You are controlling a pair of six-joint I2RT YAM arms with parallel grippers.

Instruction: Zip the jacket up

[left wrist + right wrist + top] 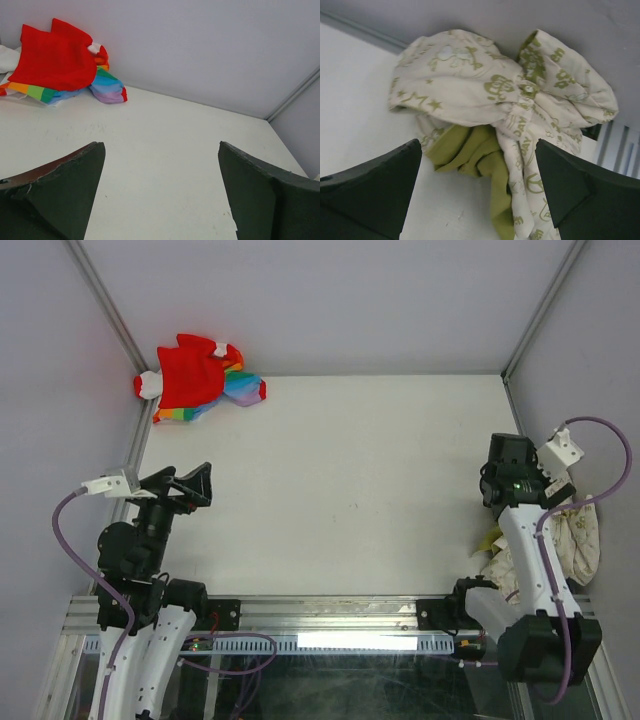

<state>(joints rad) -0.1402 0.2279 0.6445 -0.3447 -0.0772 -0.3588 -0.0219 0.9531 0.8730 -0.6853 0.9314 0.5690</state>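
Jacket [470, 85] bunched, zipper hidden | left claw [161, 160] — apart | right claw [479, 155] — apart

Red/rainbow garment [200, 378] bunched in far-left corner of white table [350, 490].

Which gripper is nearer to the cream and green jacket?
Right. The right gripper is open just before the jacket, crumpled at the right edge of the table; the left gripper is open far across it, on the left side.
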